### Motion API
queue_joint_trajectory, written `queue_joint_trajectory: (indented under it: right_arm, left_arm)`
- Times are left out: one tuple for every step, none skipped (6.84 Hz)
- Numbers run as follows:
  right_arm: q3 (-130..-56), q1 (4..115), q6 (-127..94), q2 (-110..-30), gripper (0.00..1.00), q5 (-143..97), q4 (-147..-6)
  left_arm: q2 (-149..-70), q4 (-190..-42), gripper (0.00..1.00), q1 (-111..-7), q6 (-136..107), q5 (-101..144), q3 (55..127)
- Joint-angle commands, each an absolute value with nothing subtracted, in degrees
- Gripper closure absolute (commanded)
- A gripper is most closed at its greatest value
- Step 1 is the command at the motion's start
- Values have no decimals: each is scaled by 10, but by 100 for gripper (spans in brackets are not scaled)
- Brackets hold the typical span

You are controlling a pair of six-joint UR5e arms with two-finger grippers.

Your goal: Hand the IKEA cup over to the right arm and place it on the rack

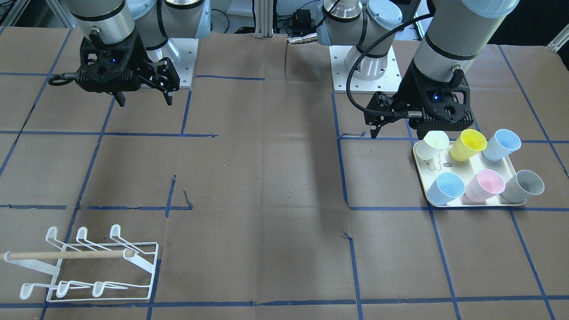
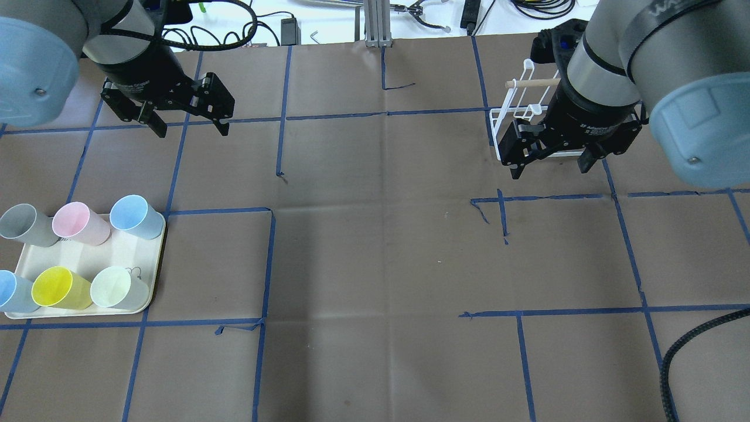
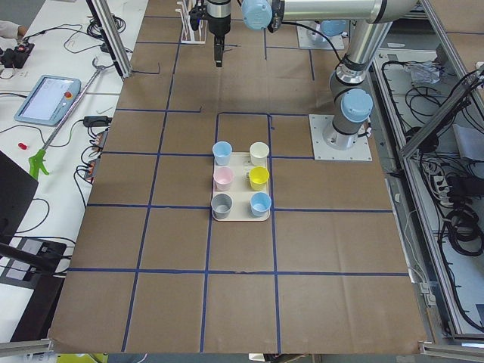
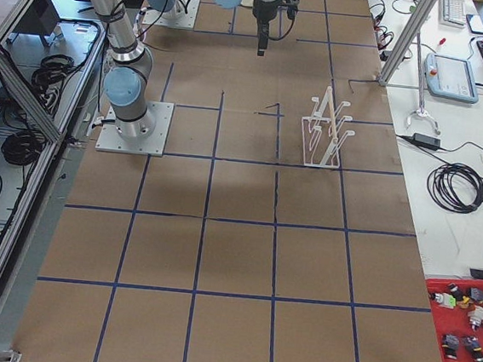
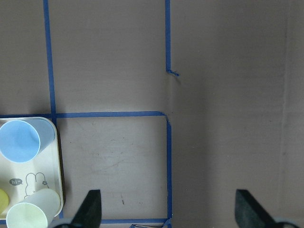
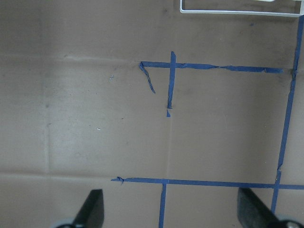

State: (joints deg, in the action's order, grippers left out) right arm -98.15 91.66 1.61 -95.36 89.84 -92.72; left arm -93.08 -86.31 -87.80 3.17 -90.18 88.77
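Hanging over the table (image 2: 375, 234) at ten o'clock, the left claw (image 2: 192, 130) is spread wide, gripping and touching nothing. At eight o'clock, six pastel cups (image 2: 79, 223) (grey, pink, blue, blue, yellow, pale green) stand mouth-up in two rows on the cream tray (image 2: 88, 258). At two o'clock the right claw (image 2: 551, 170) gapes empty too, with the white wire rack (image 1: 66, 255) just beyond it.
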Motion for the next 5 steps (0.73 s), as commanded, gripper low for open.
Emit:
queue_joint_trajectory:
  right_arm:
    - [-982, 917, 16, -954, 0, 898, -927]
    - [-981, 917, 16, -953, 0, 897, -928]
    - [-982, 917, 16, -953, 0, 897, -927]
    - [-981, 917, 16, -953, 0, 897, -928]
    - [-981, 917, 16, -953, 0, 897, -928]
  left_arm:
    - [-931, -863, 0, -878, 32, -902, 888]
    - [-930, -864, 0, -878, 32, -903, 889]
    - [-930, -864, 0, -878, 32, -903, 889]
    - [-929, -864, 0, -878, 32, -903, 891]
    - [-928, -864, 0, -878, 32, -902, 892]
